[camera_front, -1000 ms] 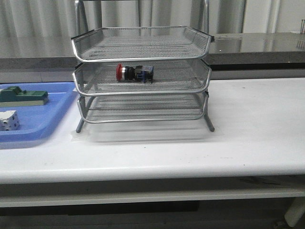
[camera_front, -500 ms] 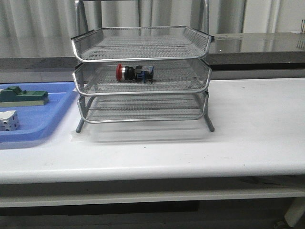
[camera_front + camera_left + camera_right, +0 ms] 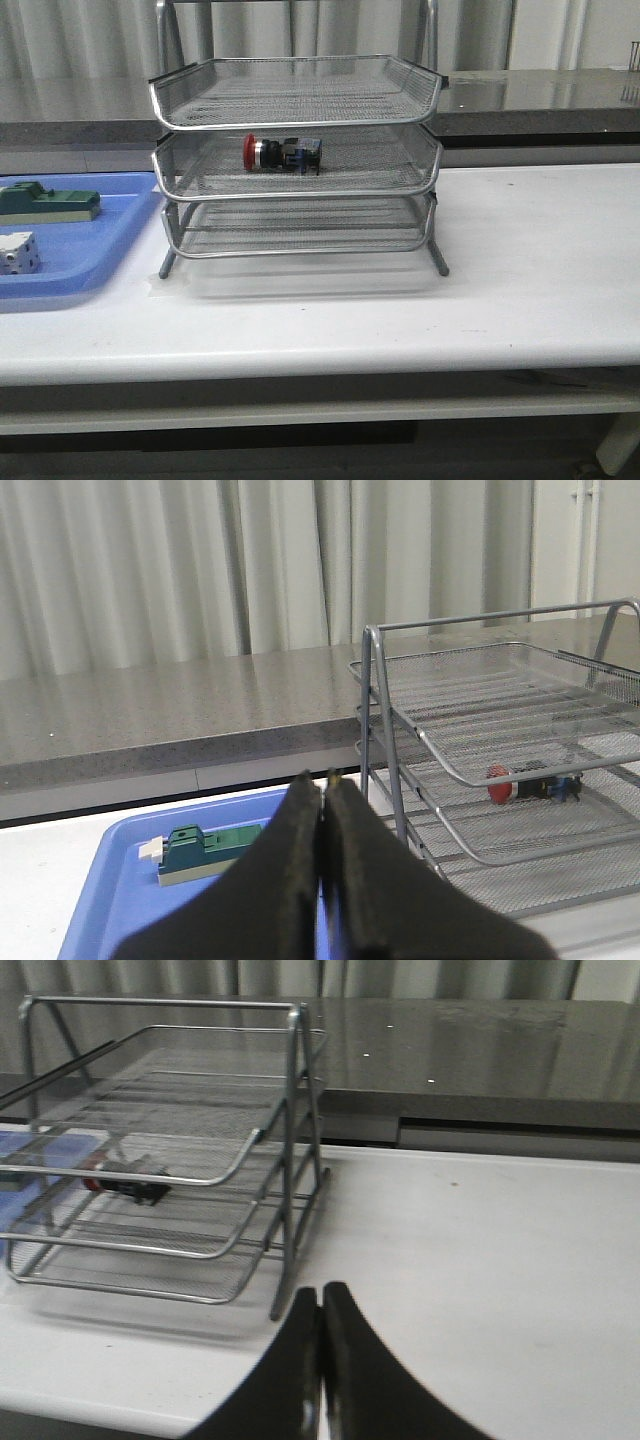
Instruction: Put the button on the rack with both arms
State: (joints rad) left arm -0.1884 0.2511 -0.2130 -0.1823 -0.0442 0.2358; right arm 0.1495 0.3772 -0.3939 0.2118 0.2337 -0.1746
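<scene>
The button (image 3: 283, 153), red head to the left, lies on its side in the middle tray of the silver wire-mesh rack (image 3: 296, 160) at the table's centre. It also shows in the left wrist view (image 3: 533, 785) and the right wrist view (image 3: 125, 1187). Neither arm appears in the front view. My left gripper (image 3: 322, 778) is shut and empty, held back left of the rack (image 3: 500, 770), above the blue tray. My right gripper (image 3: 321, 1292) is shut and empty, over the white table, right of the rack (image 3: 170, 1160).
A shallow blue plastic tray (image 3: 95, 262) sits left of the rack and holds a green block (image 3: 48, 203) and a white cube-like part (image 3: 18, 252). The white table (image 3: 540, 270) stretches right of the rack. A grey counter (image 3: 560, 95) runs behind.
</scene>
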